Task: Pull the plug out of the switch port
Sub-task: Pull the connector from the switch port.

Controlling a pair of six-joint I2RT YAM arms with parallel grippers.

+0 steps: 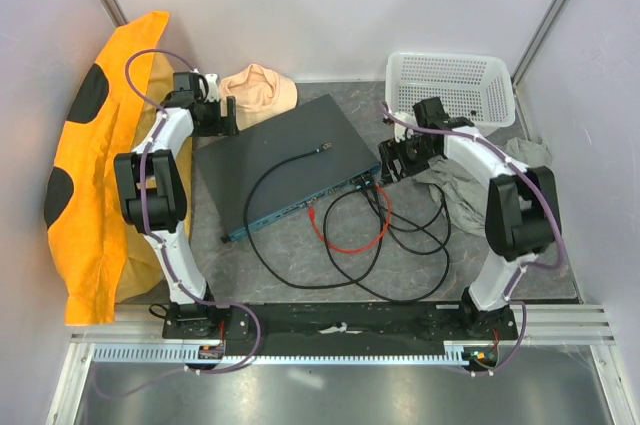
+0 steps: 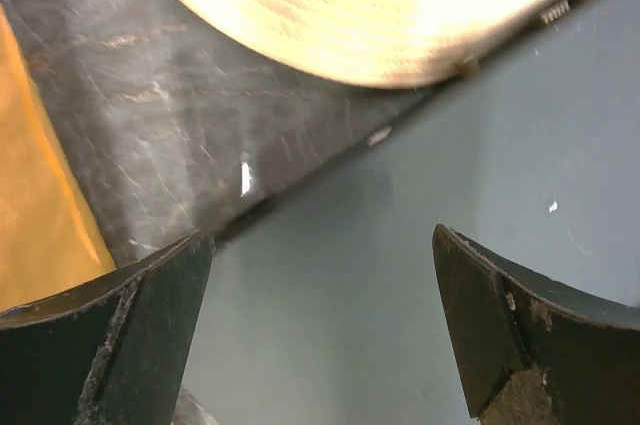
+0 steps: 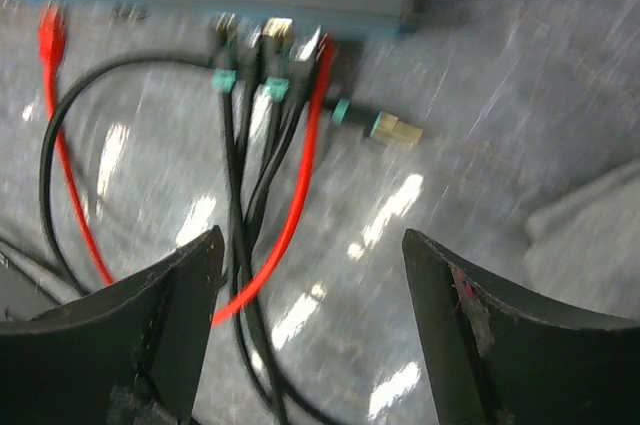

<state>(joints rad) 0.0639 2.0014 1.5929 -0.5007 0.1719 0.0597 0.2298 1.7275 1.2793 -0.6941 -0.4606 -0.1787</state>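
The switch [image 1: 290,160] lies flat in the middle of the table [image 1: 360,110], a wide, thin metal box with a smooth blue-grey top. Its long axis runs slantwise from the near left toward the far right. Its narrow teal front face [image 1: 300,207] looks toward the near edge, turned slightly right. At the right end of that face several plugs [image 3: 272,55] with green collars sit in the sockets. Their thin black cables [image 1: 300,280] sprawl in loose loops over the grey marbled table top toward the near edge, tangled with a red cable [image 1: 350,243]. One more plug [image 3: 393,130], green-collared with a pale tip, lies loose on the table just beside the switch's right front corner, pointing away from it. Another black cable [image 1: 275,170] curves across the top of the switch. The right gripper [image 3: 310,245] hangs over this bundle near the right front corner, its dark fingers spread with nothing between them. The left gripper [image 2: 320,245] sits over the switch's far left corner, jaws wide apart and empty. A ribbed peach cap [image 1: 258,90] lies just beyond it at the far edge. A rumpled orange cloth [image 1: 100,175] with black spots is heaped along the left edge. A white mesh basket [image 1: 460,80] fills the far right corner, and a grey cloth [image 1: 465,195] lies crumpled by the right edge.
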